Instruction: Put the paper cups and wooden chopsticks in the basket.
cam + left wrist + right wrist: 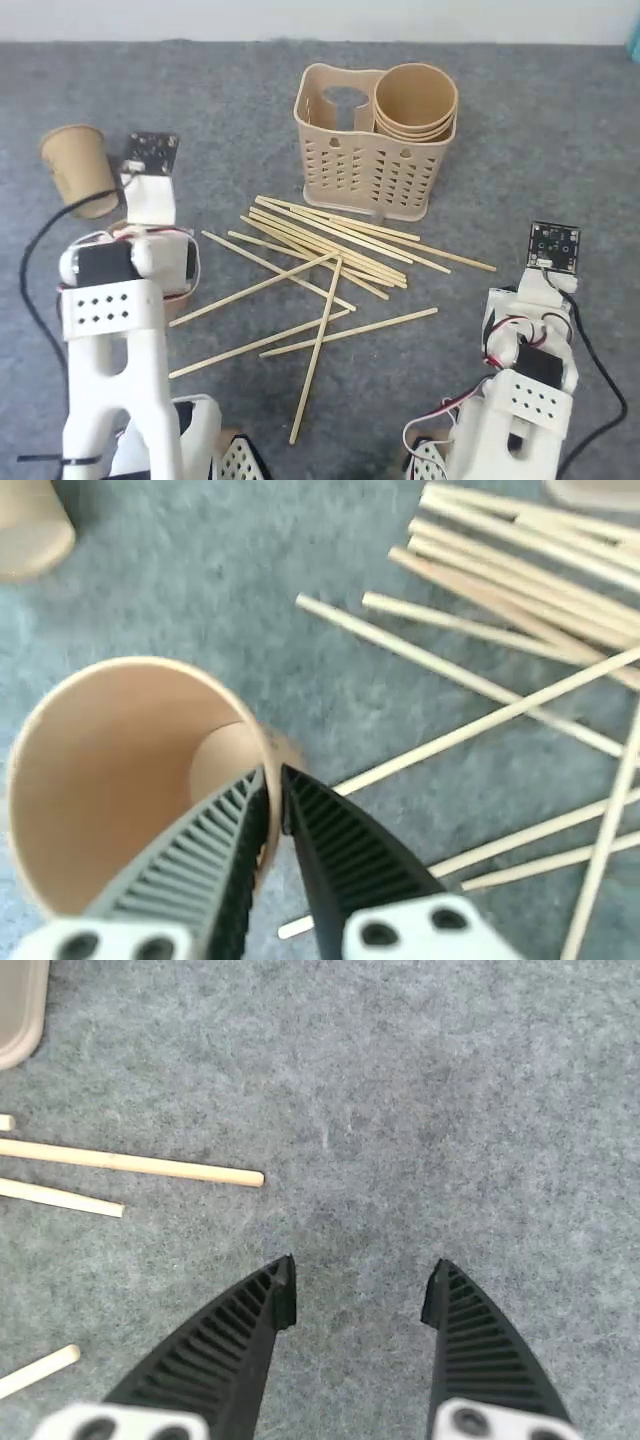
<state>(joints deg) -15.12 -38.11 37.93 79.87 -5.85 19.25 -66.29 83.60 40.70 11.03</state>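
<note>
Clamping the paper cup's (110,770) wall, left end effector (272,776) holds its mouth facing the wrist.

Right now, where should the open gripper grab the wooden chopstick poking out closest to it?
The wooden chopstick lies flat on the grey mat, its tip clear of the pile. The right gripper should probably come straight down and pinch across it near that tip.

Pinches the wall of a cup (100,770) with the left gripper (272,778), one finger inside, one outside. Holds the right gripper (360,1290) low, pointing down, fingers spread wide apart.
</note>
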